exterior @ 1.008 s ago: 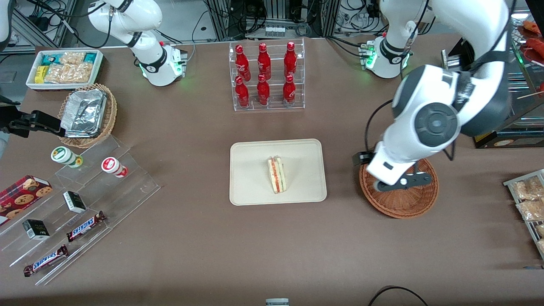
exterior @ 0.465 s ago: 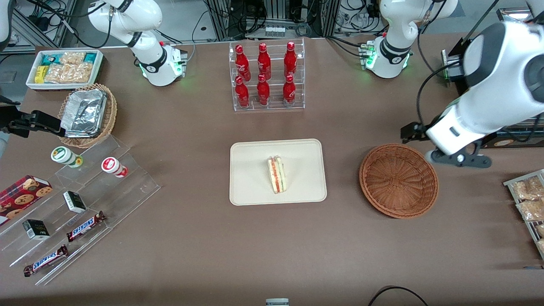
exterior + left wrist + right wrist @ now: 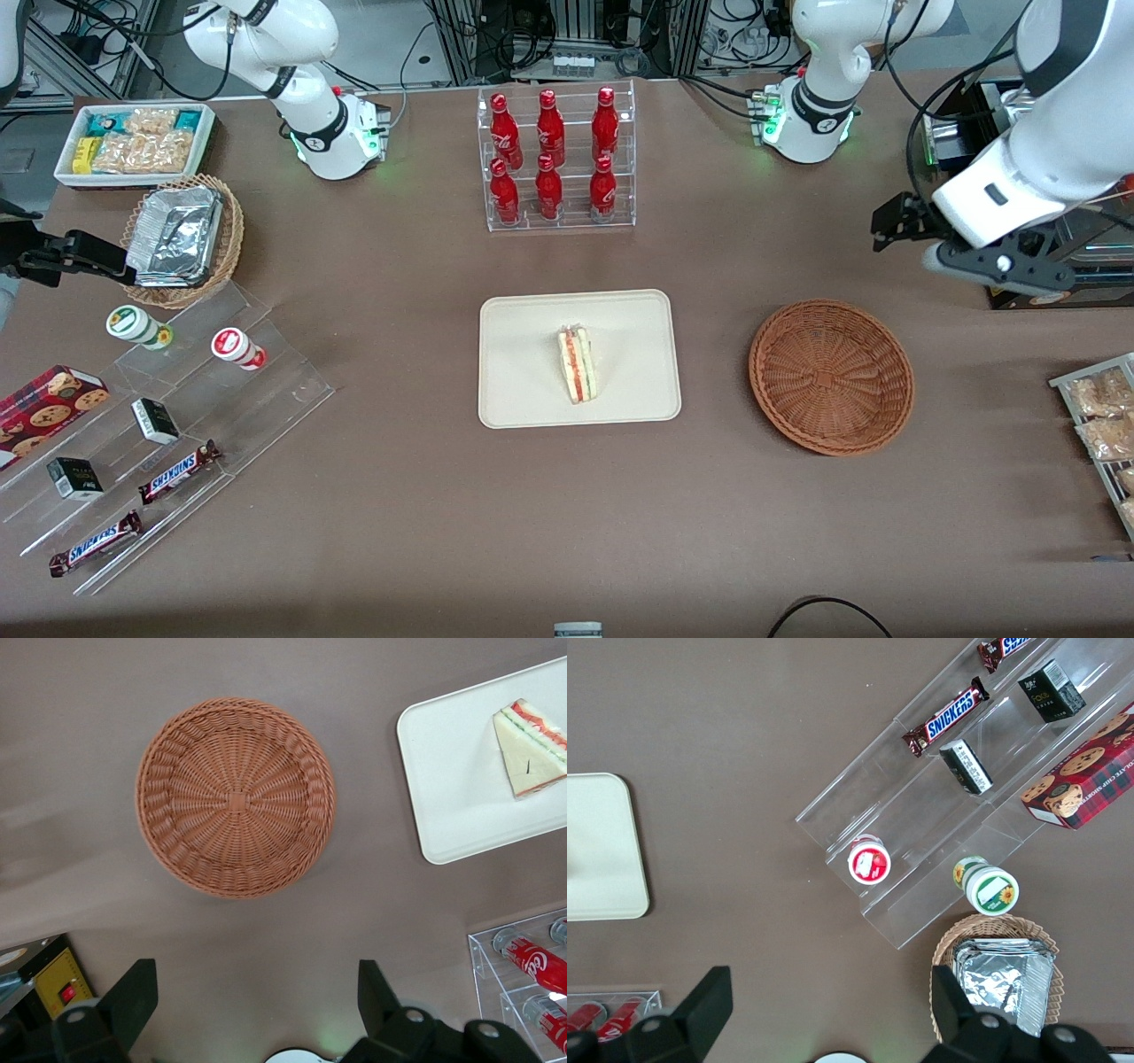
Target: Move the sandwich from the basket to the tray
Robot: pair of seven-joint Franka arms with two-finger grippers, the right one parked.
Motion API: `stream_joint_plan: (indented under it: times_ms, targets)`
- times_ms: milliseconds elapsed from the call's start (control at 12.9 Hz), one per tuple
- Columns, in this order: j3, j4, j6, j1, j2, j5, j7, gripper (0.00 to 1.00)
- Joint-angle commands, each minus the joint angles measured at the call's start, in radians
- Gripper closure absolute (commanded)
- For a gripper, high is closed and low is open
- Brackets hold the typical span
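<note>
The sandwich lies on the cream tray at the table's middle, its red and green filling edge showing. In the left wrist view the sandwich rests on the tray too. The reddish-brown basket stands beside the tray, toward the working arm's end, with nothing in it. My gripper hangs raised above the table, farther from the front camera than the basket and well apart from it. Seen from the wrist, the gripper is open with nothing between its fingers.
A clear rack of red bottles stands farther back than the tray. A dark box and a rack of snack packets sit at the working arm's end. A foil-filled basket, white bin and stepped acrylic shelf lie toward the parked arm's end.
My gripper has swung from over the basket, rising toward the working arm's end and away from the front camera. The basket now shows whole. Sandwich and tray have not moved.
</note>
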Motion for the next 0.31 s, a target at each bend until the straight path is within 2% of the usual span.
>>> stream_joint_plan:
  times_ms: [0,233]
  targets:
    - [0.017,-0.014,-0.020,0.014,-0.040,-0.009,0.028,0.00]
    - [0.031,-0.018,-0.019,0.013,-0.046,-0.007,0.034,0.00]
